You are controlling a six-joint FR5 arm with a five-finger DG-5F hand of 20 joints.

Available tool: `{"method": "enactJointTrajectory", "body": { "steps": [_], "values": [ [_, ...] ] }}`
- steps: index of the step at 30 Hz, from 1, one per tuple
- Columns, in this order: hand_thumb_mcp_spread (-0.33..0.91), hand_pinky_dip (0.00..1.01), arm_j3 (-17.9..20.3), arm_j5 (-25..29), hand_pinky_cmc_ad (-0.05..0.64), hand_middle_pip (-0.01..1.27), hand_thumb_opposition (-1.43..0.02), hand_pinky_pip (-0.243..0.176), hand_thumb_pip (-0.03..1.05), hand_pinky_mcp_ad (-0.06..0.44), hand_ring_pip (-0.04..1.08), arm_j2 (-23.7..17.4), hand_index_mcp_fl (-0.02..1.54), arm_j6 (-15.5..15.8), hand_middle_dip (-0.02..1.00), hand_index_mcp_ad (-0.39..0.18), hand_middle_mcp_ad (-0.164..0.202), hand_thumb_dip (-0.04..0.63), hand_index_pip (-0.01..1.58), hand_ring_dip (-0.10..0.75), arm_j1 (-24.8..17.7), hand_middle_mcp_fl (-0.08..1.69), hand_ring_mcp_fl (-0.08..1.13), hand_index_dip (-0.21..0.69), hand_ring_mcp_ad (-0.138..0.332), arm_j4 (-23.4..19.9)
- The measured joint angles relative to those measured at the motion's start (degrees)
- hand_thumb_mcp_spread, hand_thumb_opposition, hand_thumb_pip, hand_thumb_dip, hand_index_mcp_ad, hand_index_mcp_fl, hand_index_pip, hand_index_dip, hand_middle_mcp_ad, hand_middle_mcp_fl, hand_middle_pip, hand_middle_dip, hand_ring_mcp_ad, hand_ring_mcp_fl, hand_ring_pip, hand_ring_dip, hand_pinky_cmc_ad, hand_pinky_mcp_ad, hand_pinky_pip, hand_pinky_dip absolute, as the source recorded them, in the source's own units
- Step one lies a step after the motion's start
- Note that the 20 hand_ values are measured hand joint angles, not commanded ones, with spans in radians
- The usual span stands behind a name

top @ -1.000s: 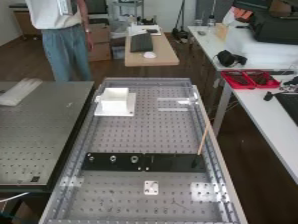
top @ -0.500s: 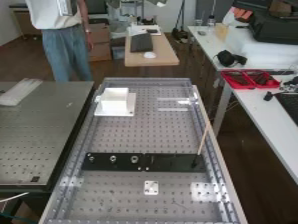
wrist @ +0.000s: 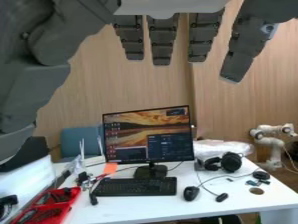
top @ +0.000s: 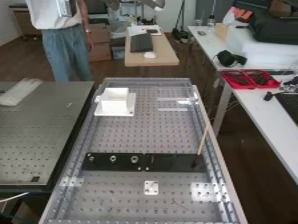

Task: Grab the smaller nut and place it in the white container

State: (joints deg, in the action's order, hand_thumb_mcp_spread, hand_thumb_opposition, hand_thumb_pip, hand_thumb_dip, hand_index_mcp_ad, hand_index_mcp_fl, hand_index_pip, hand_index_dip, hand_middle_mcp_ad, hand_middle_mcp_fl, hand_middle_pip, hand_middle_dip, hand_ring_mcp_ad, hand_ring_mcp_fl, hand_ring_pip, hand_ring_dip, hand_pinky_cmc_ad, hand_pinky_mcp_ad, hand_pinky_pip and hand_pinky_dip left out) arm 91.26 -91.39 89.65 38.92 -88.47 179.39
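At the top edge of the high view, part of the hand (top: pixel 154 4) hangs in, far above and beyond the bench. The wrist view has the hand (wrist: pixel 163 37) with its fingers straight and apart, holding nothing. The smaller nut (top: pixel 91 158) stands at the left end of the flat black bar (top: pixel 174 162). Beside it on the bar are the larger nut (top: pixel 113 158) and the bearing (top: pixel 134 159). A white container (top: pixel 115 104) sits on a white plate at the bench's far left.
A thin wooden stick (top: pixel 203 137) rises at a slant from the bar's right part. Nearer on the bench lies a small white plate (top: pixel 151 188). A side desk (top: pixel 266 117) bears red trays (top: pixel 249 79); a monitor (wrist: pixel 148 135) stands in the wrist view.
Grey parts of the hand have come in at the high view's top edge and now reach lower there. The nuts, bearing and white container have stayed put.
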Motion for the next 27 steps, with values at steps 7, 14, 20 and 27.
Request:
{"method": "enactJointTrajectory", "body": {
  "steps": [7,14,20,27],
  "values": [
    [0.22,0.46,0.45,-0.05,0.396,0.14,-0.71,-0.112,0.31,0.330,0.09,0.00,0.04,-0.27,0.14,-0.012,0.070,0.019,0.07,0.059,0.11,0.01,0.00,0.183,0.171,-0.24],
    [0.22,0.46,0.56,-0.16,0.412,0.14,-0.71,-0.112,0.31,0.328,0.09,-0.18,0.04,-0.28,0.14,-0.012,0.070,0.019,0.07,0.059,0.22,0.01,0.00,0.188,0.168,-0.33],
    [0.22,0.46,0.58,-0.28,0.412,0.14,-0.71,-0.112,0.31,0.332,0.09,-0.25,0.04,-0.31,0.14,-0.012,0.073,0.019,0.07,0.059,0.31,0.01,0.00,0.188,0.168,-0.33],
    [0.22,0.46,0.69,-0.05,0.412,0.14,-0.71,-0.112,0.31,0.332,0.09,-0.41,0.04,-0.08,0.14,-0.012,0.073,0.019,0.07,0.059,0.24,0.01,0.00,0.188,0.171,-0.38]
  ]
}}
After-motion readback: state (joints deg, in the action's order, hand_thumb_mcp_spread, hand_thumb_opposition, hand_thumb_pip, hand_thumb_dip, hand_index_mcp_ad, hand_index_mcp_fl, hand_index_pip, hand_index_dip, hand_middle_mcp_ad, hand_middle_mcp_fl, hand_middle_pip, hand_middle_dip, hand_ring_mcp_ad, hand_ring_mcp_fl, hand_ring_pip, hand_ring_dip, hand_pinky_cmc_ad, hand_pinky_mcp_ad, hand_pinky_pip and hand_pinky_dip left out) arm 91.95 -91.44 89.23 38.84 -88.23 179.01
